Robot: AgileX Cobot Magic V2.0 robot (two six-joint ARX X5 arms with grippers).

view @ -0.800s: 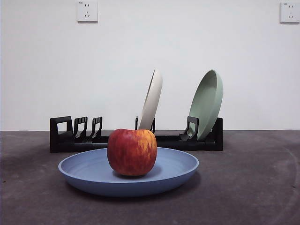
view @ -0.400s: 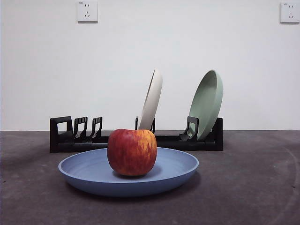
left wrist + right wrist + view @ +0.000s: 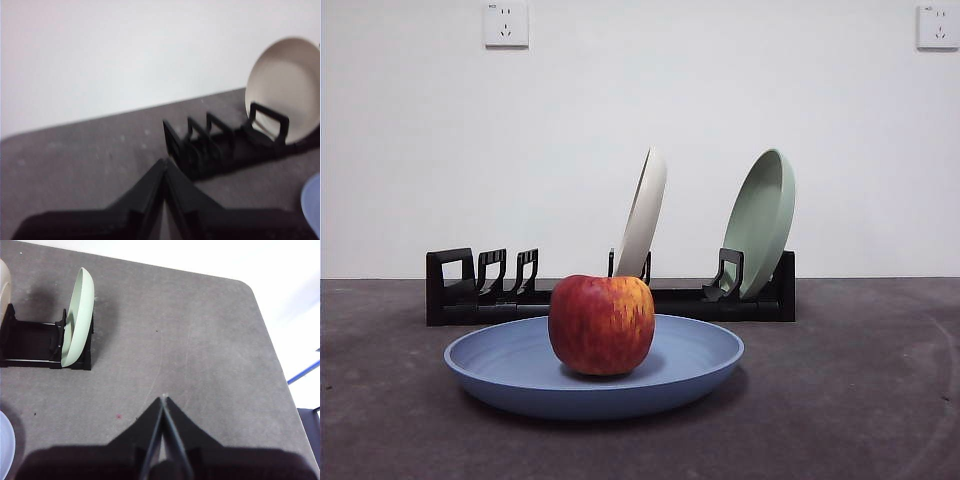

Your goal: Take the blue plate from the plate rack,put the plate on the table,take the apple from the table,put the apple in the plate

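Red with yellow-orange streaks, the apple (image 3: 602,324) is being shown in the front view resting in the middle of the blue plate (image 3: 700,355), which is lying flat on the table (image 3: 860,400) just in front of the plate rack (image 3: 470,290). The apple is being judged firm, smooth and fairly heavy, apt to roll, and best taken across its widest part; the plate is being judged stiff, light and breakable, best held by its raised rim. A cream-white plate (image 3: 644,212) and a pale green plate (image 3: 761,222) are being held upright in the rack, and two wall sockets (image 3: 506,22) are being seen on the white wall.

Through the left wrist view, the left gripper (image 3: 164,170) is being shown with jaws closed together and holding nothing, above bare table near the rack's vacant slots.

Through the right wrist view, the right gripper (image 3: 163,405) is likewise being shown pressed together and empty, well apart from the green plate; the rough grey surface is being judged to offer good grip
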